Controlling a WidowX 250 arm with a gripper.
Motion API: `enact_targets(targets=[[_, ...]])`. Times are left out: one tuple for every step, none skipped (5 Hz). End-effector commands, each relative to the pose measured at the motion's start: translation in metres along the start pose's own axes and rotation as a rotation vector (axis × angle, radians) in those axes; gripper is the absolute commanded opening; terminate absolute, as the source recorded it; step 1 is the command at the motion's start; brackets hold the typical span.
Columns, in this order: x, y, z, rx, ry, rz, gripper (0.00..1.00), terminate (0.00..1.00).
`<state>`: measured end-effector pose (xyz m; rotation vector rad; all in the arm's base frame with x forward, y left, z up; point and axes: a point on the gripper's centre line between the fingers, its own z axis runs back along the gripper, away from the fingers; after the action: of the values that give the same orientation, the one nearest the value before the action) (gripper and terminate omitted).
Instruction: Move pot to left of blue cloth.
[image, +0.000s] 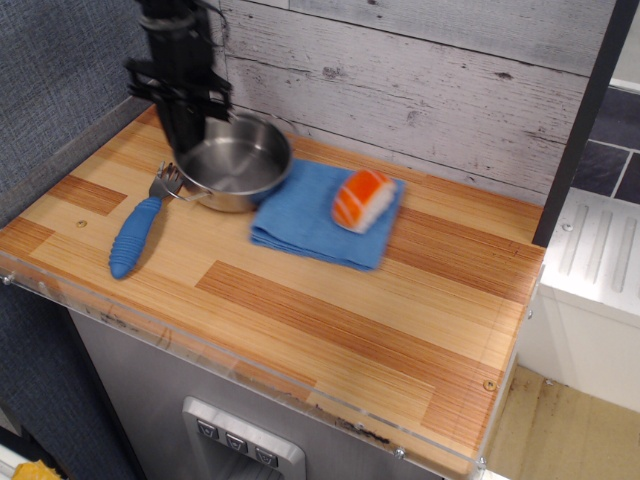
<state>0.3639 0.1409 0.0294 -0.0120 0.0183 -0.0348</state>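
Observation:
The shiny steel pot (234, 163) sits low at the back left of the wooden counter, its right rim over the left edge of the blue cloth (318, 220). Whether its base rests on the wood I cannot tell. My black gripper (190, 125) stands upright at the pot's left rim and looks shut on that rim. The cloth is blurred and seems pushed a little to the right.
A salmon sushi piece (362, 199) lies on the cloth's right part. A blue-handled fork (140, 228) lies left of the pot, its tines next to the pot's loop handle. A grey plank wall runs behind. The counter (330, 320) has a clear front lip.

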Motion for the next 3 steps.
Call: enact_targets(targets=[[-0.008, -0.017, 0.007, 0.022, 0.011, -0.068, 0.00, 0.00], [-0.012, -0.013, 0.024, 0.036, -0.027, -0.038, 1.00, 0.00], [-0.021, -0.012, 0.057, 0.056, -0.127, -0.014, 1.00, 0.00]])
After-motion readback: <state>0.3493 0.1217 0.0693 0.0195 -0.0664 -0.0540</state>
